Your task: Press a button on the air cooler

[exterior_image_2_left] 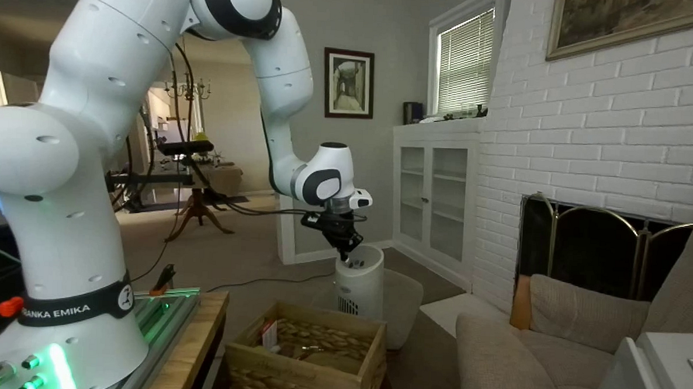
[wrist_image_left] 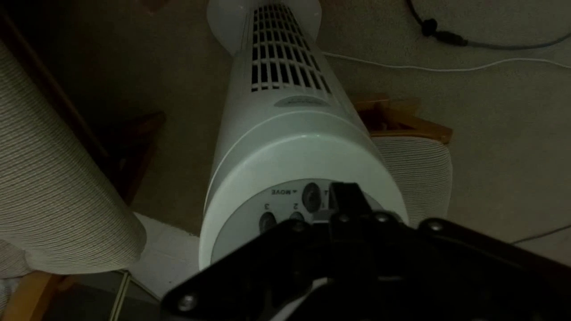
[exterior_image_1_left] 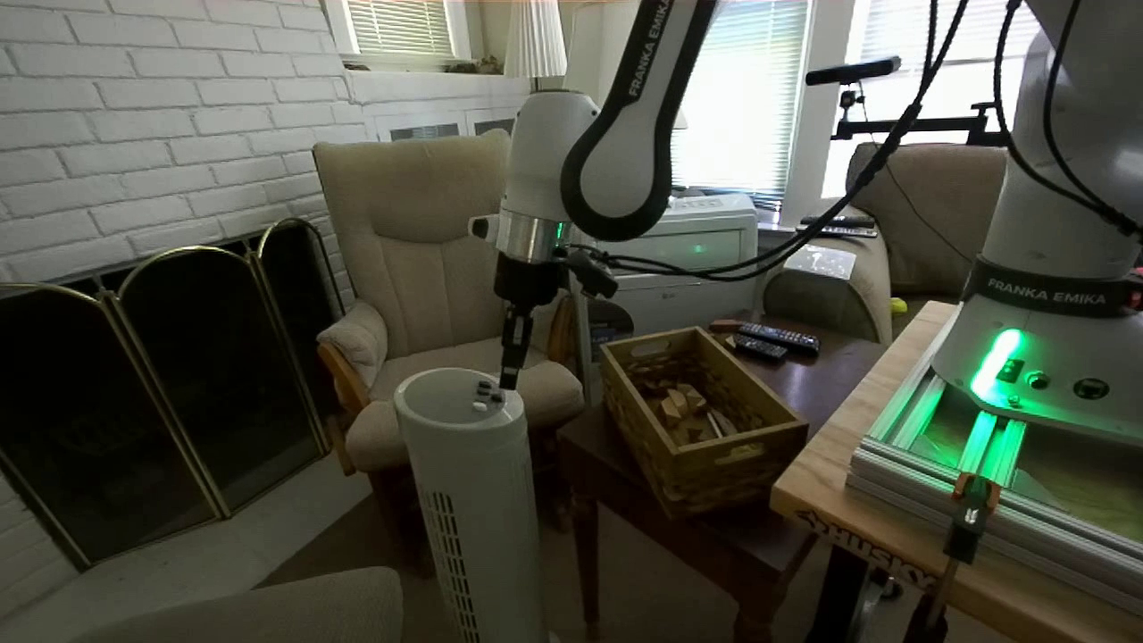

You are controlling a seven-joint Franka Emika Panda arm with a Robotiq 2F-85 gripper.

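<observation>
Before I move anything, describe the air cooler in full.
The air cooler is a white cylindrical tower, seemingly plastic, standing upright on the carpet. A slotted grille runs down its side, with an oval badge above and a flared base below. Its round top holds a grey panel with dark oval buttons and the markings MOVE, 1, 2 and 3. In an exterior view it stands in front of the beige armchair. The shut gripper hides part of the panel; whether it touches a button cannot be told.

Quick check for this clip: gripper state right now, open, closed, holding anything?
Gripper: closed, holding nothing.
</observation>
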